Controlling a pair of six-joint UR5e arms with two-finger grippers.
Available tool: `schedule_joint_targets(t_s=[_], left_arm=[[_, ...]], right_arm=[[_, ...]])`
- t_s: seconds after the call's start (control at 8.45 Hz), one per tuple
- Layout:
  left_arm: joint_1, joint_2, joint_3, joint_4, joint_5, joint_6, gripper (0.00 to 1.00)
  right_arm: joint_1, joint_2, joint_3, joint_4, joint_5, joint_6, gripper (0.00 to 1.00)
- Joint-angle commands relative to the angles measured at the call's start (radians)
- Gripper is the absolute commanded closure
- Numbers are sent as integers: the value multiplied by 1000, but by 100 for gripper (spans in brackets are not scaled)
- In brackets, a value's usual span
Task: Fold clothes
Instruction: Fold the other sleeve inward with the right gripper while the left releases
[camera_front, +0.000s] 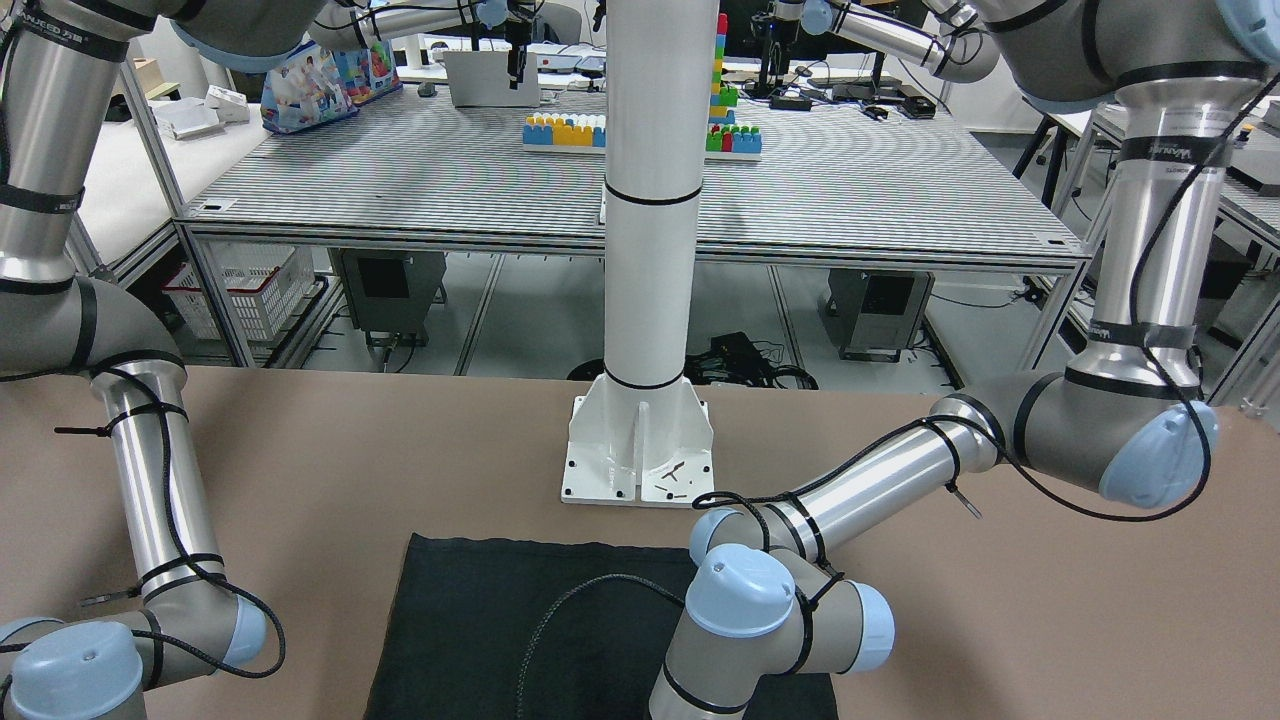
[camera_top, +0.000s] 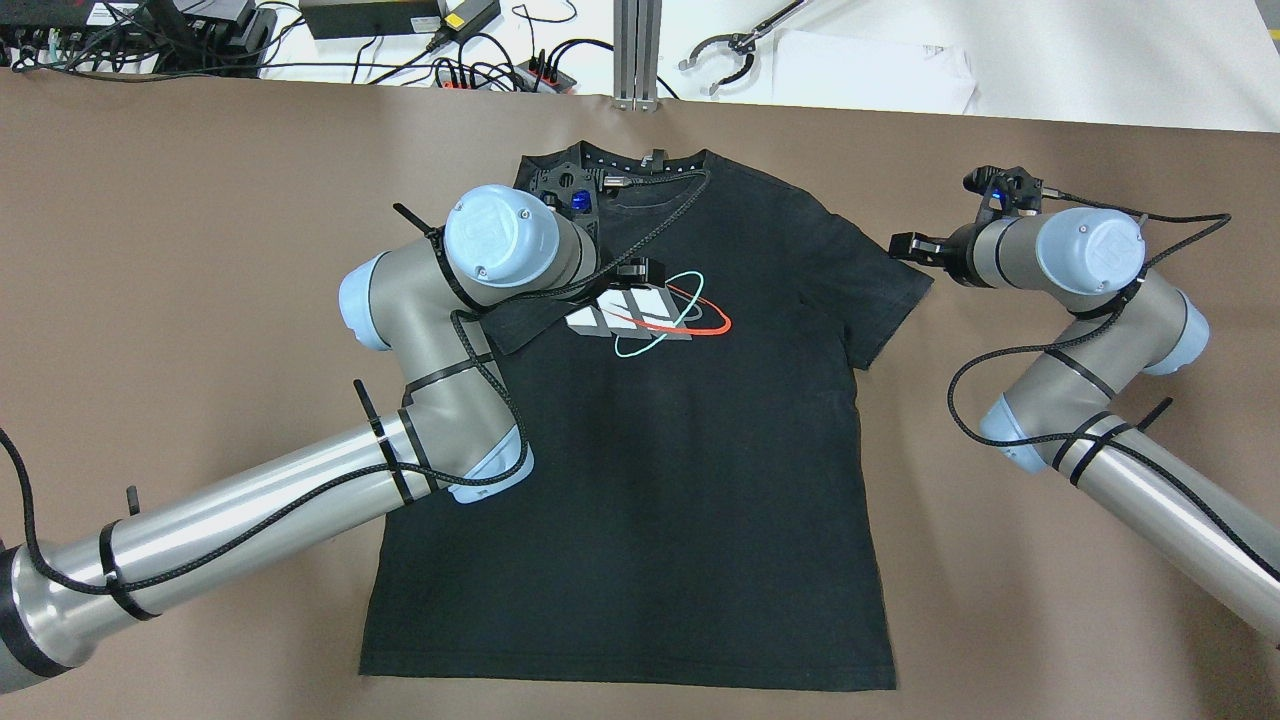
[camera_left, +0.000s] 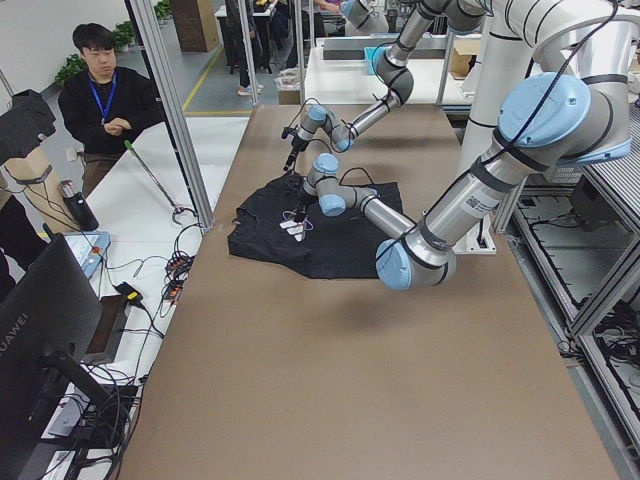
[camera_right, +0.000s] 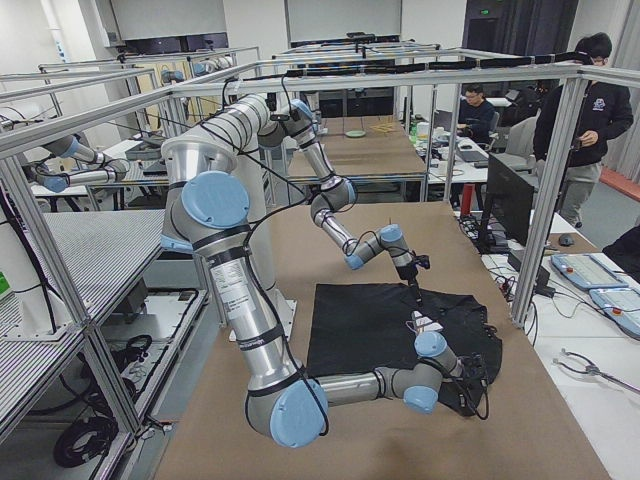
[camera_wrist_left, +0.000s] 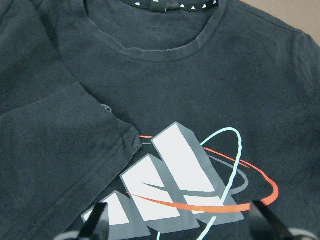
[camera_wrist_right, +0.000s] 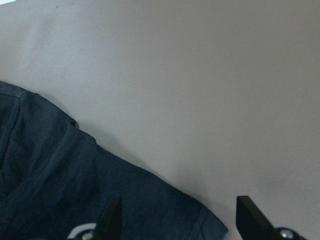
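Spreading wide and empty in the left wrist view, the left gripper (camera_wrist_left: 180, 225) hangs above the chest print (camera_wrist_left: 185, 185) of the black T-shirt (camera_wrist_left: 250, 90); a folded sleeve (camera_wrist_left: 65, 150) lies across the chest, its hem at the print's edge; right wrist view: the right gripper (camera_wrist_right: 181, 217) is slightly less wide and empty too, one finger (camera_wrist_right: 111, 217) over the spread sleeve (camera_wrist_right: 75, 180), its mate over bare table (camera_wrist_right: 200, 75); overhead, the shirt lies flat, front up, mid-table, collar (camera_top: 685, 163) toward the far edge; the left arm (camera_top: 430, 330) and its cable cover one shoulder; the right gripper sits just beside the spread sleeve; a tangle of cables (camera_top: 500, 70) lies beyond the table; front-facing, the bottom hem lies near the white pillar's base plate (camera_front: 600, 470), apart from it; from the left end, a person (camera_left: 100, 100) stands beside the table
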Motion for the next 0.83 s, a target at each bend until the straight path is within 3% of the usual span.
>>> schedule_joint_targets(t_s=[0.0,0.24,0.35,0.47,0.59,0.71], left_arm=[[0,5,2,0,1,2,0],[0,5,2,0,1,3,0],[0,6,2,0,1,3,0],[0,6,2,0,1,3,0],[0,9,2,0,1,3,0],[0,12,2,0,1,3,0]], right_arm=[[-15,-26,-38,72,-10,16,28],[-35,-27,-44,74,-55,16,38],[-35,-26,-43,74,-55,19,56],[-35,-21,-37,74,-55,29,89],[-35,-20,-26,74,-55,45,100],[-34,-18,-14,74,-55,46,100]])
